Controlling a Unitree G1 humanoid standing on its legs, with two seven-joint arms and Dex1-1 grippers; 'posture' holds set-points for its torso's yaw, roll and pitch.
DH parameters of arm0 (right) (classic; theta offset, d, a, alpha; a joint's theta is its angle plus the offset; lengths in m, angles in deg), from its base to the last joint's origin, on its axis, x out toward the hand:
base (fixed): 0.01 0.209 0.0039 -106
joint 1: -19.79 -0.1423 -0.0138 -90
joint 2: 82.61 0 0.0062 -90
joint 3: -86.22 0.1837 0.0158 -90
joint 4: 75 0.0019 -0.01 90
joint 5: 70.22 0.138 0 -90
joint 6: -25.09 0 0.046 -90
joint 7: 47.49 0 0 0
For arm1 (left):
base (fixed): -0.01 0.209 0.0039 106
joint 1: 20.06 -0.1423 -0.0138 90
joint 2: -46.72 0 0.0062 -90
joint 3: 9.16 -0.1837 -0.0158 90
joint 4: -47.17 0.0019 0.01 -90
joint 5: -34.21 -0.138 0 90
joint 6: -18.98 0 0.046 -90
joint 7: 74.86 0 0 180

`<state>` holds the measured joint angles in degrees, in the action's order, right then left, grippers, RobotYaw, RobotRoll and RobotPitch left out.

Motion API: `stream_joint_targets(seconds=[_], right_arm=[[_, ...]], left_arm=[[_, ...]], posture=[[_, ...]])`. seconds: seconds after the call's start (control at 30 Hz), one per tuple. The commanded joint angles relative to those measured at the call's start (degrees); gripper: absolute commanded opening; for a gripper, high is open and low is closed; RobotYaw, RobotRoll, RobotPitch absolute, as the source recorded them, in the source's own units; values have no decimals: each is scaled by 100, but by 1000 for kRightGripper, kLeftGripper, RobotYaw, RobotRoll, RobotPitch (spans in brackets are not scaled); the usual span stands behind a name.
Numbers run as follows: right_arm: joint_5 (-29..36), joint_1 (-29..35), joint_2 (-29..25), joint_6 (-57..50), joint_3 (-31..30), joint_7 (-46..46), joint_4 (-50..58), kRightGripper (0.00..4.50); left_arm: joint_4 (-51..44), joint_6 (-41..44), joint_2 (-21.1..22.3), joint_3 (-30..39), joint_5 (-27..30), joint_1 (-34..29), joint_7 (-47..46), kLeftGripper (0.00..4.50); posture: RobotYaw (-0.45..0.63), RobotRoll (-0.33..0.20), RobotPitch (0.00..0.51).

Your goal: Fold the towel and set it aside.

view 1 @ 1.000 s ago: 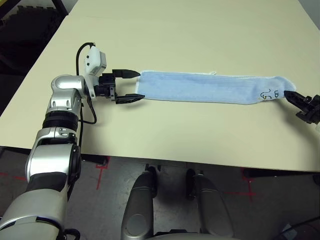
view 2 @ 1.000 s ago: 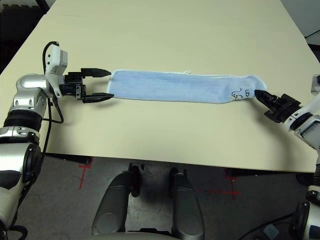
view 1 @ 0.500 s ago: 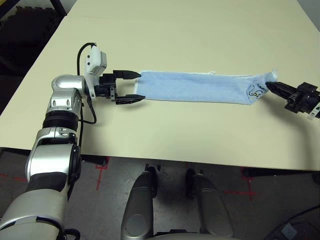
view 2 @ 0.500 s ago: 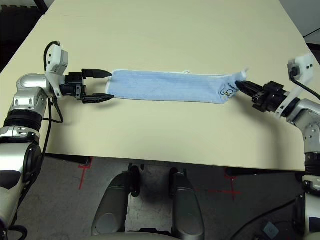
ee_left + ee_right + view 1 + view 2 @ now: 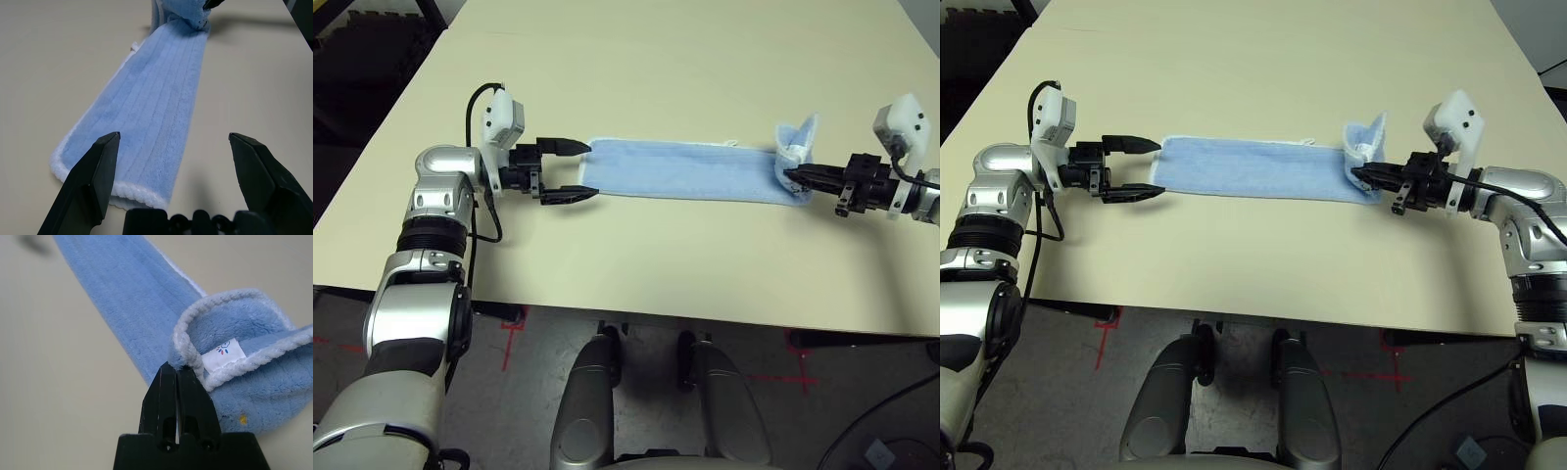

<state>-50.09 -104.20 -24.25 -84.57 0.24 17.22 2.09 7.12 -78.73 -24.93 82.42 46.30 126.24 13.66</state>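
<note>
Beige table [image 5: 705,59] holds the towel [image 5: 685,170], a long blue strip (already folded once). Right gripper [image 5: 1359,174], pinched on its end, lifts it. Left gripper [image 5: 576,168] waits wide apart beside the other end. Next, I think: carry that end across.

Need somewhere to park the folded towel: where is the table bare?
Bare table lies beyond the towel and between it and the near edge. Crowded at the towel's ends: open left gripper, right gripper pinching it.
</note>
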Motion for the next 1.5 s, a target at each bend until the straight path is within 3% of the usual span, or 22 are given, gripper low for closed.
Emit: stream_joint_targets(seconds=[0.03, 0.2, 0.7, 0.8, 1.13, 1.33, 1.5], right_arm=[[-32, -66, 84, -150, -157, 0, 235, 43], [-30, -196, 390, -284, -351, -52, 432, 43], [-302, -193, 565, -430, -881, -29, 678, 43], [-314, -261, 688, -398, -863, -132, 676, 784], [510, -487, 973, 148, -295, 430, 909, 4434], [665, -694, 1361, 736, 349, -63, 174, 4475], [143, -597, 1303, 2263, 358, 351, -1531, 4475]], left_arm=[[-120, 30, 22, -57, -4, -101, 67, 4500], [-124, 12, 10, -49, 6, -89, 56, 4500], [-170, 39, 21, -73, -4, -97, 76, 4500], [-160, 34, 22, -78, -15, -99, 72, 4500], [-204, 41, 24, -88, 4, -139, 66, 4500], [-291, 48, -40, -54, 48, -196, -12, 4500], [-349, 74, -81, -50, 64, -242, -44, 4500]], posture=[[35, 0, 238], [39, 0, 238], [44, 0, 235], [42, 0, 229], [42, 0, 219], [41, 0, 220], [49, 0, 220]])
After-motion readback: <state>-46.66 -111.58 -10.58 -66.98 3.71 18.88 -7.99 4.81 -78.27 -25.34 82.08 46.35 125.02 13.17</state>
